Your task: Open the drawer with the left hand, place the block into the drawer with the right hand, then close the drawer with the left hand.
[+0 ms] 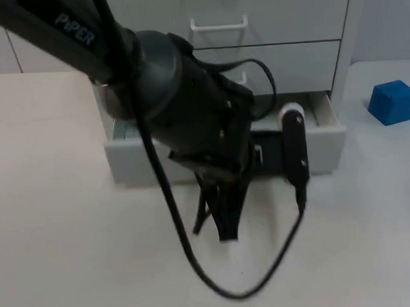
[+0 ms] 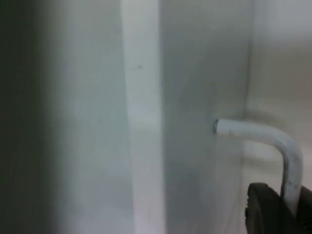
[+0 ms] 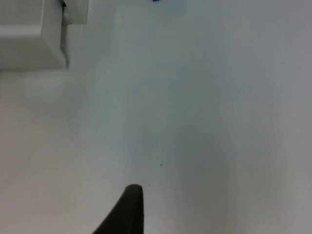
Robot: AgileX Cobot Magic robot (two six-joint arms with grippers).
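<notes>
The white drawer unit (image 1: pixel 281 29) stands at the back of the table. Its lowest drawer (image 1: pixel 326 139) is pulled partly out. My left arm reaches over it and hides most of its inside. In the left wrist view my left gripper (image 2: pixel 288 207) sits at the white drawer handle (image 2: pixel 273 139), and the bent bar runs down between its dark fingertips (image 2: pixel 263 209). The blue block (image 1: pixel 392 102) lies on the table right of the unit, apart from both grippers; a sliver of the blue block (image 3: pixel 168 1) is visible from the right wrist. My right gripper (image 3: pixel 130 210) hovers over bare table.
An upper drawer with a white handle (image 1: pixel 218 25) is closed. A corner of the drawer unit (image 3: pixel 34 34) appears in the right wrist view, well away from the right gripper. White table (image 1: pixel 74 252) stretches in front of the drawer.
</notes>
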